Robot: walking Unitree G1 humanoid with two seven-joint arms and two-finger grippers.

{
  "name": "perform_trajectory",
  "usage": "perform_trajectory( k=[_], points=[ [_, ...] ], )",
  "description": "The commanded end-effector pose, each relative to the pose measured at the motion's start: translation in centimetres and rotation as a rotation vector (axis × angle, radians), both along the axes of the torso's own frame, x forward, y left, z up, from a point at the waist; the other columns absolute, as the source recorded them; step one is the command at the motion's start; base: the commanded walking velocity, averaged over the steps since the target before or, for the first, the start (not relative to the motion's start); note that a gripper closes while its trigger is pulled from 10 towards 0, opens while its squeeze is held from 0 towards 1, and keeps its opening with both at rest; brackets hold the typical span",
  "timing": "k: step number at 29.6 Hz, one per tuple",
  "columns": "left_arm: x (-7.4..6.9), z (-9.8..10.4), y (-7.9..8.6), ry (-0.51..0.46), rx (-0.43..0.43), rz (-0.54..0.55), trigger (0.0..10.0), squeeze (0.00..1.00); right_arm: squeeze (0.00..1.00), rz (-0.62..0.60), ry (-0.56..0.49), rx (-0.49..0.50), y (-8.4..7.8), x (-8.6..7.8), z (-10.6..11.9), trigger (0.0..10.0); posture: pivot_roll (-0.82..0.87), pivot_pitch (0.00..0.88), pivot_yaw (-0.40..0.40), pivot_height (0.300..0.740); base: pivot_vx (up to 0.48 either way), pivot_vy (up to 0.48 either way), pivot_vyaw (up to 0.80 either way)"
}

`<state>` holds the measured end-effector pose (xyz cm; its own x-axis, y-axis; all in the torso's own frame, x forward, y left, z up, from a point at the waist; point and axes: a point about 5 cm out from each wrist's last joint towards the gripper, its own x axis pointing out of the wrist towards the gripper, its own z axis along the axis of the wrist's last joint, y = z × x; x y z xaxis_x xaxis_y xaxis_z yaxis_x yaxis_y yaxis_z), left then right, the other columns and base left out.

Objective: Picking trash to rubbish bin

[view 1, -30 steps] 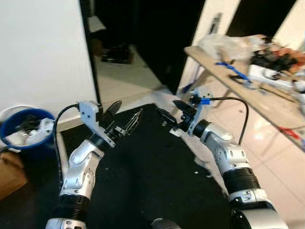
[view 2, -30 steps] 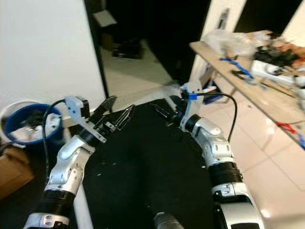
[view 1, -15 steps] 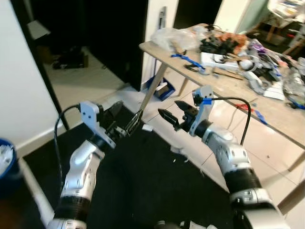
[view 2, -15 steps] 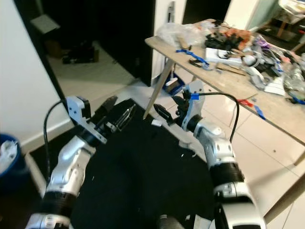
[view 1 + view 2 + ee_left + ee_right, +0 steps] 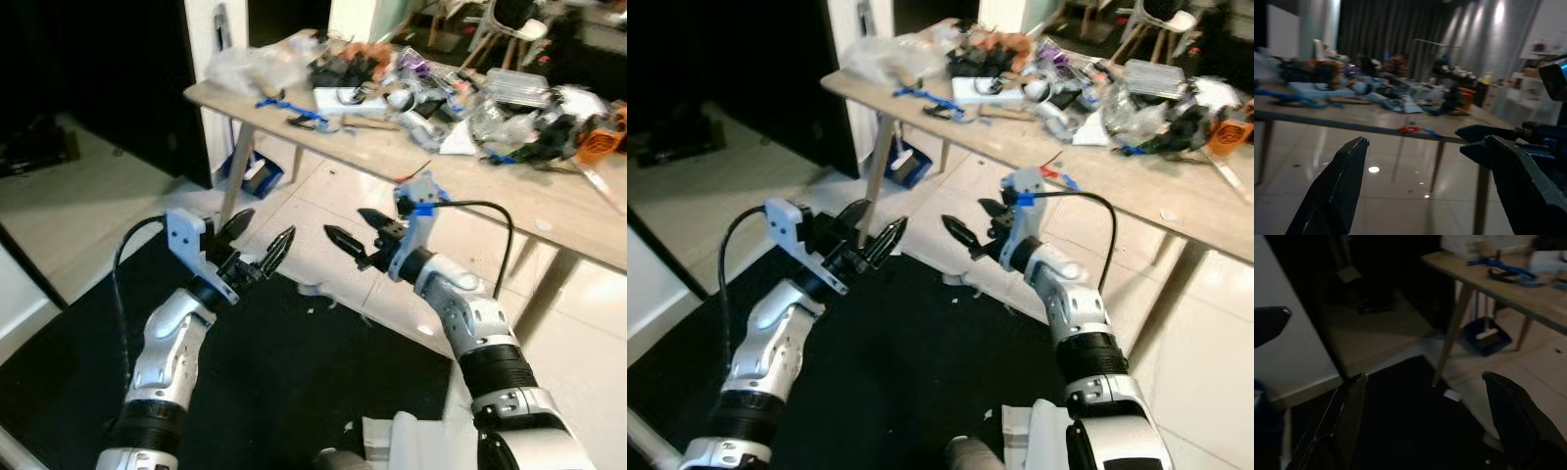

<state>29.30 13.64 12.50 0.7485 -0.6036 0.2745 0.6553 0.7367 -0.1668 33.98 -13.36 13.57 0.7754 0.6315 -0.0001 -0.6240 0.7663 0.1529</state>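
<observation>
Ahead, I log: black mat (image 5: 284, 392) edge meeting pale tiled floor (image 5: 323, 196), open room before cluttered wooden table (image 5: 392, 157). Left gripper (image 5: 257, 245) and right gripper (image 5: 348, 233) raised, facing, both spread wide, empty. White scrap (image 5: 312, 288) at mat edge.

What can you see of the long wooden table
The table is a long, light wood top on slim pale legs that slant outward, standing on the glossy tiled floor ahead of both grippers. Its top is piled with clutter: clear plastic bags, blue tools, cables, an orange item. A blue dustpan sits beneath its left end.
</observation>
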Motion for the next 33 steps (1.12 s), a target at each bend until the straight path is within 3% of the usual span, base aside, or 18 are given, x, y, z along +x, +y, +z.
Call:
perform_trajectory(
  k=[1, 25, 33],
  points=[
    [-0.11, -0.16, 0.04, 0.004, 0.008, -0.002, 10.0, 0.00, 0.00, -0.002, 0.012, -0.006, -0.06, -0.05, -0.25, 10.0, 0.01, 0.000, -0.045, 0.740, 0.000, 0.000, -0.79],
    [-0.18, -0.14, 0.20, 0.000, 0.013, 0.019, 10.0, 0.00, 0.00, -0.018, -0.004, 0.008, -0.27, -0.08, -0.08, 10.0, 0.01, 0.000, -0.045, 0.740, 0.000, 0.000, -0.78],
    [-0.29, -0.19, 0.27, -0.003, 0.020, 0.044, 10.0, 0.00, 0.00, -0.030, -0.042, 0.039, -0.54, -0.26, 0.28, 10.0, 0.01, 0.000, -0.047, 0.740, 0.000, 0.000, 0.00]
  ],
)
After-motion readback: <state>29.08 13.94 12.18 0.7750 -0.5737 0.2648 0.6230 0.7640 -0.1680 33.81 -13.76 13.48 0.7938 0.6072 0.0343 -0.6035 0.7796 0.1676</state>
